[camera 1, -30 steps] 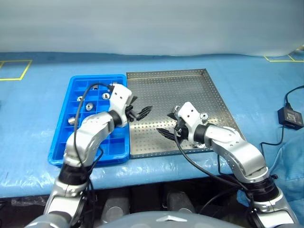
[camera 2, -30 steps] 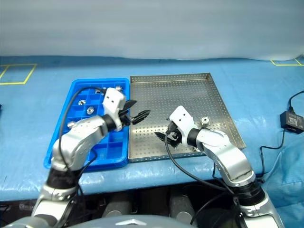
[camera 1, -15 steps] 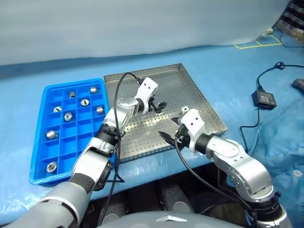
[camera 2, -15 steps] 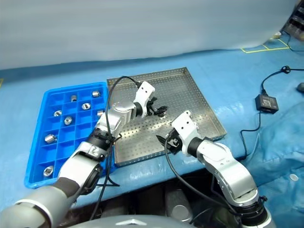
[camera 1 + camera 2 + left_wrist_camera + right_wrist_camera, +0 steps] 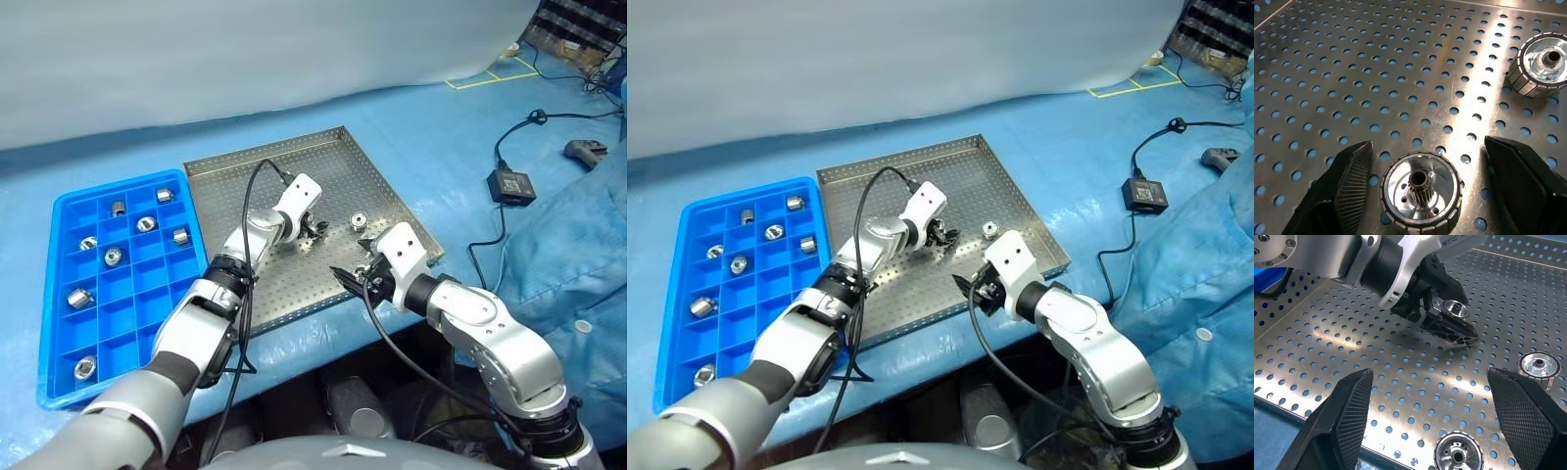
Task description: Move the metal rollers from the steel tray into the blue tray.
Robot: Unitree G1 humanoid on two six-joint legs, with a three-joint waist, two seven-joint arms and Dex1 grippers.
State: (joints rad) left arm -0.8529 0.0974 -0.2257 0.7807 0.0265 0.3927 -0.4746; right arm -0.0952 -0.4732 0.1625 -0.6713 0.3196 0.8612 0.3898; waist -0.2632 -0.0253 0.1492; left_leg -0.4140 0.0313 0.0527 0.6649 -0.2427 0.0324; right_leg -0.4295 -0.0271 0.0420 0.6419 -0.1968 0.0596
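Eight metal rollers (image 5: pixel 113 256) sit in blue tray (image 5: pixel 51 338) at left. Our left gripper (image 5: pixel 1422 193) straddles one roller (image 5: pixel 1421 197) on steel tray (image 5: pixel 323 162), jaws wide, gripping nothing. If we close off-centre, roller may squirt away. Two more (image 5: pixel 1539 368) lie nearby. At right, our right gripper (image 5: pixel 1435 418) gapes empty; arms could clash.

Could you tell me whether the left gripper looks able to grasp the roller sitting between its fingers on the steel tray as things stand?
Probably yes. The left gripper is open, its fingers standing either side of the roller on the steel tray, with nothing gripped yet. The next roller lies well apart.
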